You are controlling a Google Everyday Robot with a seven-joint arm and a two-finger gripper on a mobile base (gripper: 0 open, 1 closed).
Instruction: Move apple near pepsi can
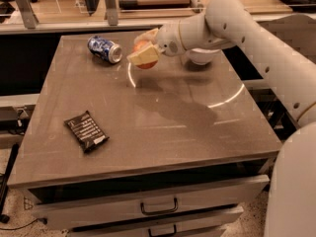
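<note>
The blue pepsi can point(104, 50) lies on its side at the far left of the table, silver end toward the front right. My gripper point(144, 47) is shut on the orange-red apple point(144, 53), held just above the table a little right of the can. One pale finger point(143, 57) crosses the apple's front and another shows above it. The white arm reaches in from the right.
A white bowl point(200, 57) sits on the table behind the arm. A dark rectangular snack wrapper point(86, 131) lies near the front left. The brown table point(163, 127) has drawers below its front edge. Shelving and rails stand behind the table.
</note>
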